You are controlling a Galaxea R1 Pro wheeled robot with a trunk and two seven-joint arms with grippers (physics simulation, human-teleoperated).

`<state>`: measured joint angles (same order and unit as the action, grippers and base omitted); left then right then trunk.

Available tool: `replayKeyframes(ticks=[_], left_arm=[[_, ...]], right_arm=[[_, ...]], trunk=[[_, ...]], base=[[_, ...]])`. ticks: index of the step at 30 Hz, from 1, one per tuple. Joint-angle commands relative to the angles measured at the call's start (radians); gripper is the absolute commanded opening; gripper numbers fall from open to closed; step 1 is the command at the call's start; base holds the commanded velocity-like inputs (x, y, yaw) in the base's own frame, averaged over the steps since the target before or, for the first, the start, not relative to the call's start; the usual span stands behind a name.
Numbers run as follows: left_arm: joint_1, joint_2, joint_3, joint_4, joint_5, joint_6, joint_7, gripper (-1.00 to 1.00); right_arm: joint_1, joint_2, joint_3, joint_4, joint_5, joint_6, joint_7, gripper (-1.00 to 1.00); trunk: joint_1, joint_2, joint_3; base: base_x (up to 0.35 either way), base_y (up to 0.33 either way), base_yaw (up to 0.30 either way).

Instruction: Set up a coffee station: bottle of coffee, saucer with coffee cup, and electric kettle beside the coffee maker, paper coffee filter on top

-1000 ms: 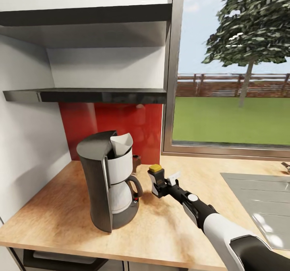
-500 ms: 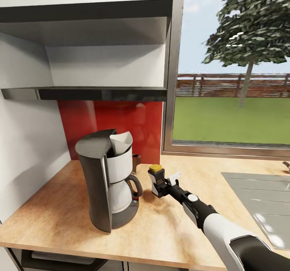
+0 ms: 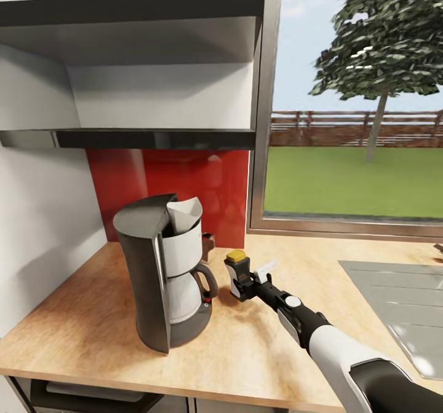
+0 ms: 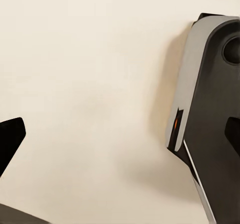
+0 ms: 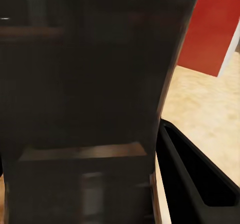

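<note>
Yellow-capped bottle of coffee [image 3: 237, 273] clamped between right gripper [image 3: 242, 287] fingers, upright on countertop [image 3: 258, 351]

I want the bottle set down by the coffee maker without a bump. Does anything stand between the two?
Nothing visible. The right gripper holds the bottle upright just right of the coffee maker, with bare countertop between them. A small dark object sits further back, by the red wall.

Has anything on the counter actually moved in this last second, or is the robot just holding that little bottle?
Nothing on the counter moved; only the camera tilted slightly. The right gripper still holds the bottle of coffee upright on the countertop beside the coffee maker, paper filter still on top.
</note>
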<state>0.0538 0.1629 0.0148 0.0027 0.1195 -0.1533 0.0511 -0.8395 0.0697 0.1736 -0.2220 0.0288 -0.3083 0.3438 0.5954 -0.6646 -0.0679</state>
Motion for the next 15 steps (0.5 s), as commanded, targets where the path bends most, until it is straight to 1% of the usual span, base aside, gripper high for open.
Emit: replayKeyframes(ticks=[1, 15], left_arm=[[-0.001, 0.000, 0.001, 0.000, 0.008, -0.004, 0.000, 1.00], [-0.001, 0.001, 0.001, 0.000, 0.008, -0.005, -0.002, 1.00]], right_arm=[[-0.001, 0.001, 0.000, 0.001, 0.000, -0.004, 0.001, -1.00], [-0.001, -0.001, -0.002, -0.001, 0.000, -0.005, 0.001, -1.00]], trunk=[[0.000, -0.001, -0.003], [0.000, -0.001, -0.025]], base=[[0.000, 0.000, 0.000], [0.000, 0.000, 0.000]])
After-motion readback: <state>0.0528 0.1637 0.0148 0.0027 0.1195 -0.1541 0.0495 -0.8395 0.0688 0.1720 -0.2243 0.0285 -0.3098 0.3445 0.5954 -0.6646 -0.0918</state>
